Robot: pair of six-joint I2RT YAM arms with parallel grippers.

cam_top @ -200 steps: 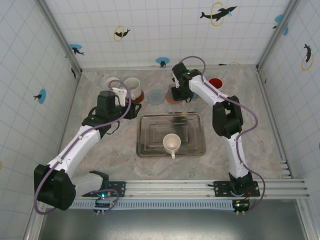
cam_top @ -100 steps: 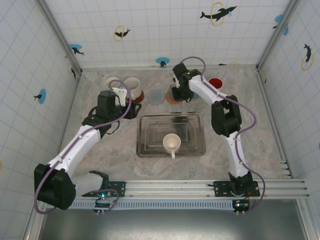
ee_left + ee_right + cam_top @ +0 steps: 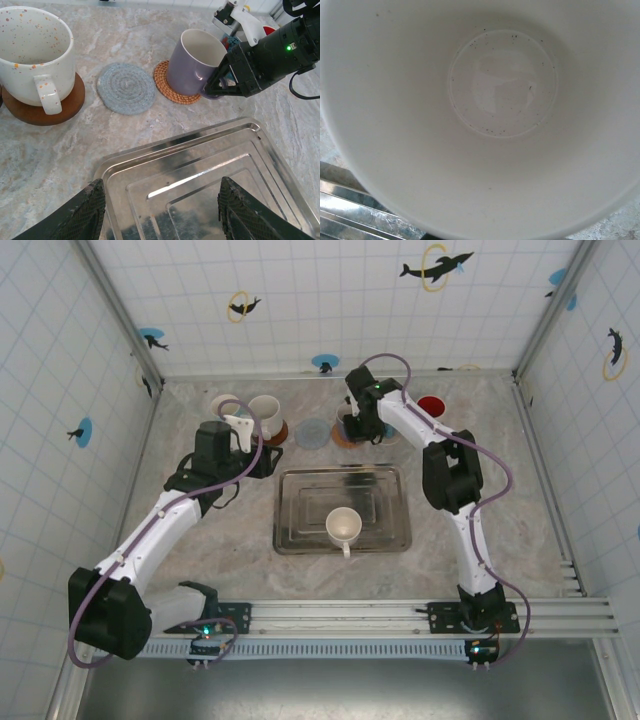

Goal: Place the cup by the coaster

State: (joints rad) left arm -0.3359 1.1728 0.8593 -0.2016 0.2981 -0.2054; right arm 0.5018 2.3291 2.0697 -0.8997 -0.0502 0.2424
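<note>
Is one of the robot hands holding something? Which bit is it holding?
Yes. The right gripper is shut on the purple cup, pinching its handle. The left gripper is open and holds nothing.

Lab test cell, tiled walls (image 3: 300, 300), mounting rail (image 3: 400, 615)

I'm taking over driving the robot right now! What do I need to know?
Left pincer: open, holding nothing, above the far corner of the metal tray.
Right pincer: shut on the purple mug, gripping its handle.
Things: the purple mug is on the woven coaster. A speckled mug is on the wooden coaster. The grey coaster is bare. A white cup stands in the tray.
Done: purple mug is at its coaster.
Left: let go and lift the right arm away. The white cup probably goes to the grey coaster next.
</note>
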